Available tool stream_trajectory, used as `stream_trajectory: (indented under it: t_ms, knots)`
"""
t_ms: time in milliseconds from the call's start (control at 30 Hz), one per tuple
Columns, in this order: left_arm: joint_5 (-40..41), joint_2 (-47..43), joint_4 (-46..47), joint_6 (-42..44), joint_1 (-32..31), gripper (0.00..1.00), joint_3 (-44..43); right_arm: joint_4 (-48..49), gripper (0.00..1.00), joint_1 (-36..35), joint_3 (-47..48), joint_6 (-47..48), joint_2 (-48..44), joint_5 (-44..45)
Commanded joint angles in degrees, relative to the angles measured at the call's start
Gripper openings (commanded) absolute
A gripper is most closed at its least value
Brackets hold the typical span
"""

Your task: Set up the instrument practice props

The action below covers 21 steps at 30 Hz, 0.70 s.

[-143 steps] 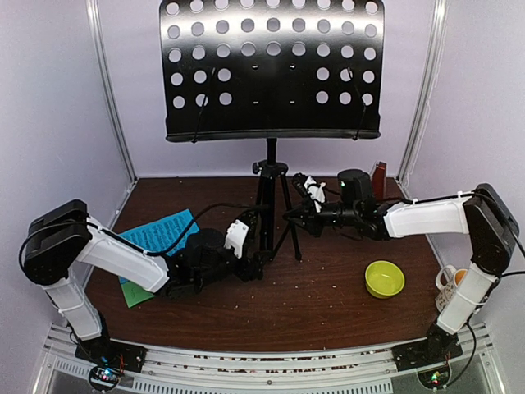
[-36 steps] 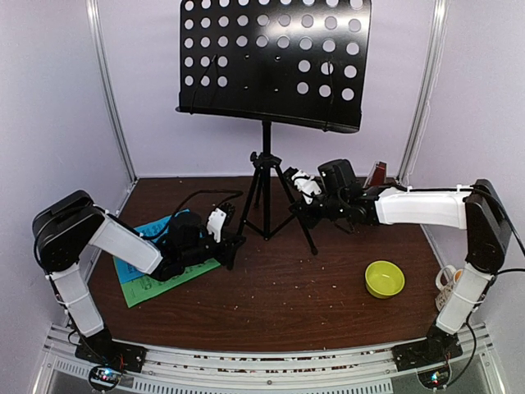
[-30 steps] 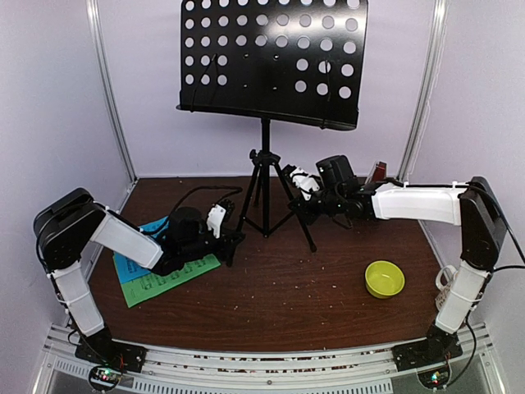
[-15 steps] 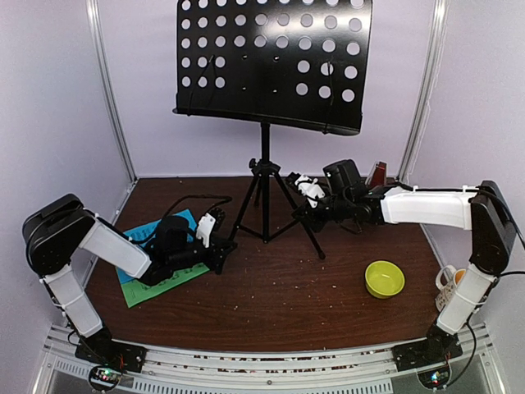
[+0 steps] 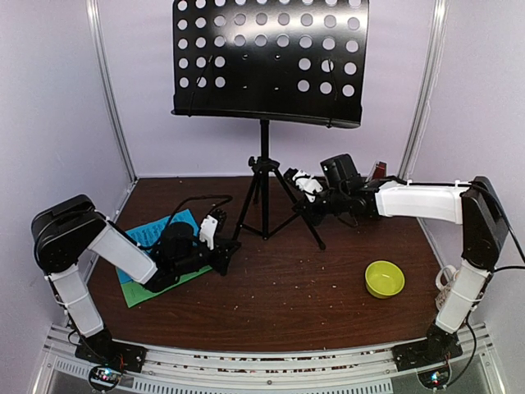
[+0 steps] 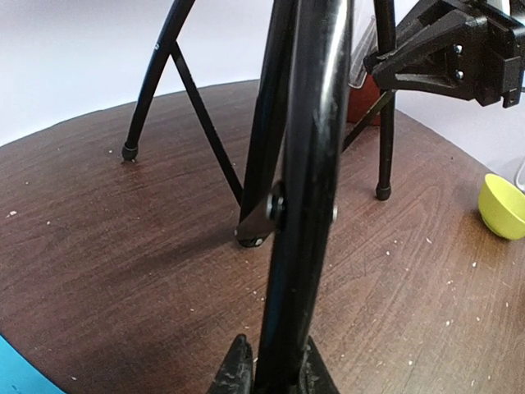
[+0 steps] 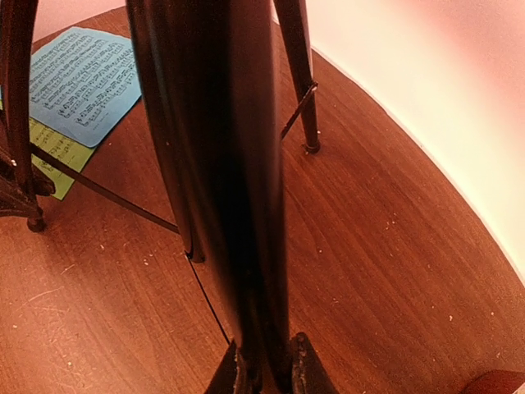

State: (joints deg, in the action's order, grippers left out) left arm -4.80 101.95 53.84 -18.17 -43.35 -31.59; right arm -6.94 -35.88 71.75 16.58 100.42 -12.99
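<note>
The music stand (image 5: 264, 141) stands upright on the table (image 5: 287, 304); the left gripper (image 5: 223, 249) pinches the stand's left leg low down, fingers clamped on it; the right gripper (image 5: 302, 211) likewise pinches the right leg; music sheets (image 5: 156, 234) lie flat left of the stand; the metronome (image 5: 378, 171) sits to its right.

The whole table (image 5: 312, 312) is seen from above and behind the arm bases, with the music stand (image 5: 262, 94) faced at the far side. Each wrist view is taken low over the wood, very close to a stand leg (image 6: 308, 164). The left is aimed toward the bowl (image 6: 502, 205), the right toward the blue sheet (image 7: 78, 78). The tripod is shared by all three views.
</note>
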Motion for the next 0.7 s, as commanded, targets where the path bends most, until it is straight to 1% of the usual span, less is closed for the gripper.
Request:
stream_trajectory:
  t_ms: [0, 100, 267, 433, 600, 633, 667]
  knots:
    - [7.65, 3.58, -7.19, -13.38, -3.79, 0.0, 2.13, 2.66, 0.0, 4.63, 0.62, -2.11, 2.15, 8.82]
    - [12.53, 5.09, -6.87, -15.32, -7.42, 0.0, 0.61, 5.56, 0.0, 4.68, 0.95, -1.81, 3.34, 6.58]
    - [17.02, 6.87, -6.54, -18.77, -10.65, 0.0, -1.21, 6.89, 0.0, 4.68, 3.02, -1.89, 5.88, 4.73]
    - [19.14, 7.75, -8.76, -19.29, -13.56, 0.0, -3.58, 7.57, 0.0, 4.76, 4.13, -1.47, 7.65, 4.84]
    - [20.04, 8.7, -10.52, -19.99, -14.39, 0.0, -5.34, 8.39, 0.0, 4.85, 2.98, -1.78, 7.5, 4.58]
    - [20.0, 8.89, -10.32, -20.11, -14.39, 0.0, -5.51, 8.32, 0.02, 4.85, 2.7, -1.95, 7.32, 4.54]
    - [19.87, 9.06, -10.42, -20.14, -14.39, 0.0, -5.68, 8.19, 0.06, 4.85, 2.39, -2.08, 7.02, 4.63]
